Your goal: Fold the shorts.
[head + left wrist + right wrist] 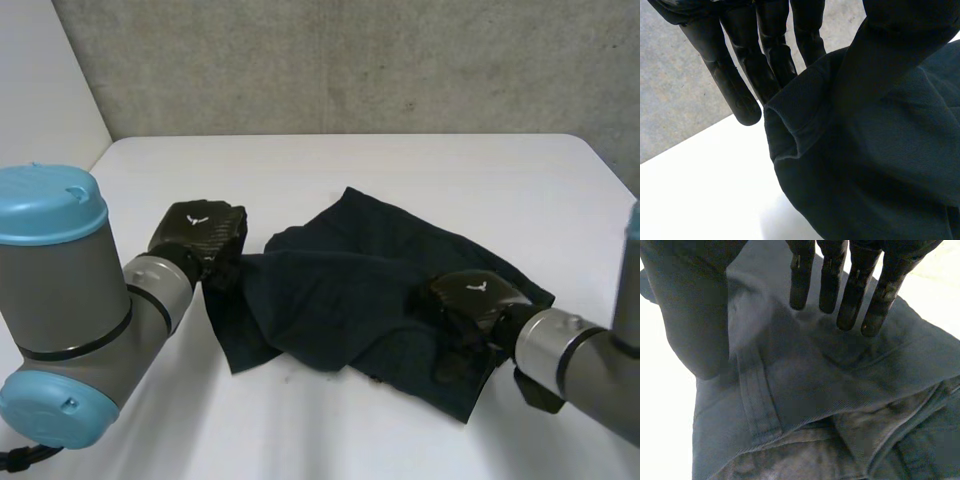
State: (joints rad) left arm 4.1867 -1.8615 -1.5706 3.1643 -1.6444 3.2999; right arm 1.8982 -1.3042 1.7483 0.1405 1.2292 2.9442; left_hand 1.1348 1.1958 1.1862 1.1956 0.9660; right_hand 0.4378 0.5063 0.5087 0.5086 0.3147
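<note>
My white table [330,165] is bare and matte. Behind it rises a grey, rough concrete wall [350,60], and a pale panel [40,90] stands at my left. The dark shorts [340,290] lie crumpled near the table's middle, between my arms, with one leg pointing away toward the wall. My left hand [200,235] is at the shorts' left edge and pinches a hemmed fold between straight fingers [765,60] and thumb, so the cloth there is raised off the table. My right hand [470,300] rests on the shorts' right part with its fingers [855,295] straight and loose over the fabric, gripping nothing.
</note>
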